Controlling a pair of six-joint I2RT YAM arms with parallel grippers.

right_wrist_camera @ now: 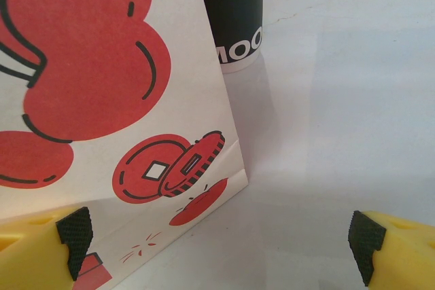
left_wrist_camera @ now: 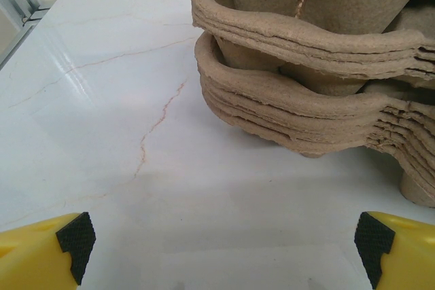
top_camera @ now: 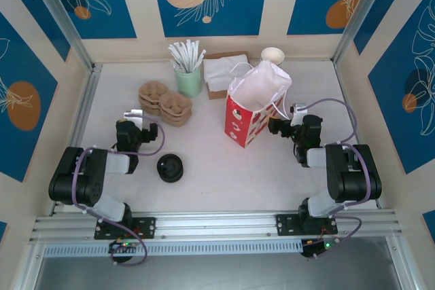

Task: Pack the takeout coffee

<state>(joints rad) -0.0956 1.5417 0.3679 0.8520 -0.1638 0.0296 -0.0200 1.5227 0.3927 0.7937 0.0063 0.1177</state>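
Note:
The takeout coffee (right_wrist_camera: pixel 238 11) is a dark green-black paper cup printed with white letters. It stands on the table just behind the far right corner of the red and white bag (right_wrist_camera: pixel 102 66), and its top is cut off by the frame. In the top view the tall bag (top_camera: pixel 245 123) stands right of centre. My right gripper (top_camera: pixel 298 110) sits close to the bag's right side. In the right wrist view this gripper (right_wrist_camera: pixel 221 249) is open and holds nothing. My left gripper (top_camera: pixel 134 117) is near the left side, open and empty (left_wrist_camera: pixel 224 249), facing bare table.
Stacked pulp cup carriers (top_camera: pixel 166 103) (left_wrist_camera: pixel 306 66) lie ahead and right of the left gripper. A black round lid on a short dark form (top_camera: pixel 170 168) sits in front; lids or cup, I cannot tell. A mint cup of straws (top_camera: pixel 189 79), napkins (top_camera: pixel 224 73) and a cream cup (top_camera: pixel 272 54) line the back.

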